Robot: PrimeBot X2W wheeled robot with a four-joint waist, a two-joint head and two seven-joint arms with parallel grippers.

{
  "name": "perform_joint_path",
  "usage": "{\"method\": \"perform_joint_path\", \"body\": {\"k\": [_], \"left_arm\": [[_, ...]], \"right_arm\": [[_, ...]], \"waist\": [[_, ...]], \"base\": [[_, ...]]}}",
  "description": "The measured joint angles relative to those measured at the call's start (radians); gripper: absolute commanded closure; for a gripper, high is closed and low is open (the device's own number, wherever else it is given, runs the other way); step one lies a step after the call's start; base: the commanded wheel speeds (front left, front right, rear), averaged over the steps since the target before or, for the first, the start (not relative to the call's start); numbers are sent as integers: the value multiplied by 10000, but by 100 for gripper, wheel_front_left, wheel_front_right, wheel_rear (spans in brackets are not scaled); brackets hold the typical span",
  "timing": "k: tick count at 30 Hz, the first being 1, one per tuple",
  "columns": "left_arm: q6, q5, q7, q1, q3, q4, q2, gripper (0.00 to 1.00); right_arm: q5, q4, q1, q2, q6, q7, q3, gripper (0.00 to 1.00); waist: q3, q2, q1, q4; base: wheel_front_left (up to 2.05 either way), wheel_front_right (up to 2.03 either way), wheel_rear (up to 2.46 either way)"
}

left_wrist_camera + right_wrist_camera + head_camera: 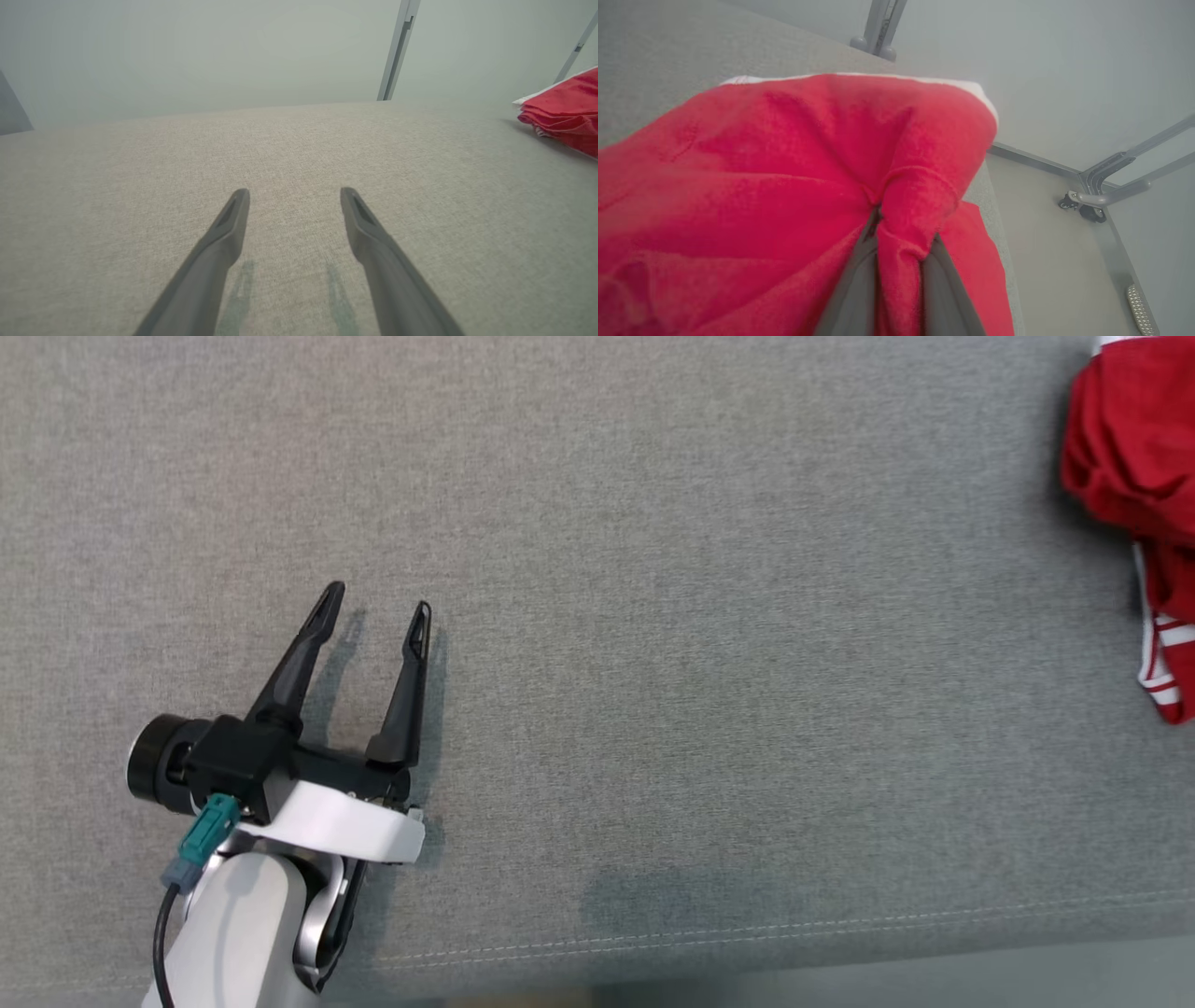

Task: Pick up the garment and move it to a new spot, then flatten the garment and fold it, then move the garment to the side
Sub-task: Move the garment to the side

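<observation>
Garment (1134, 448), red with white stripes, sits bunched at the right edge of the head frame on the grey worktop (700, 663). Right end effector (901, 228) is clamped tight on a fold of its cloth. Left end effector (378, 596), at lower left of frame, has its fingers spread wide and holds nothing, well apart from the garment.

The left jaws stand spread wide ahead of a pale forearm (238, 924); the right jaws pinch the garment (784, 163).
</observation>
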Motion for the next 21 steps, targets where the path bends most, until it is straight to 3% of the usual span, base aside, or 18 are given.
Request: {"method": "perform_joint_path", "body": {"k": [2, 3, 10, 15, 17, 21], "left_arm": [[-42, 0, 0, -134, -25, 10, 21, 0], [-81, 0, -2, -190, -50, 27, 19, 0], [-84, -4, -13, -295, -84, 245, -121, 0], [-84, -25, -17, -288, -38, 464, -148, 0], [-71, -52, -38, -263, 12, 500, -157, 0], [17, -90, -48, -148, 245, 546, -155, 0]], "right_arm": [[-13, 472, -228, -31, 0, 23, 65, 50], [-58, 779, -352, -23, 0, 25, 31, 0], [-1526, 3085, -1111, 163, 0, -869, -1315, 0], [-3087, 3626, -1593, 462, 0, -1902, -2537, 0], [-3659, 3296, -1619, 750, 0, -2105, -2909, 0], [-4364, 389, -1082, 2224, 0, -2219, -3831, 0]], "waist": [[149, 0, -1, 79], [204, 0, 0, 125], [234, 0, -1, 374], [-163, 0, -1, 405], [-381, 0, 0, 412], [-1017, 0, 0, 461]], "base": [[0, 0, 0], [0, 0, 0], [0, 0, 0], [0, 0, 0], [0, 0, 0], [0, 0, 0]]}}
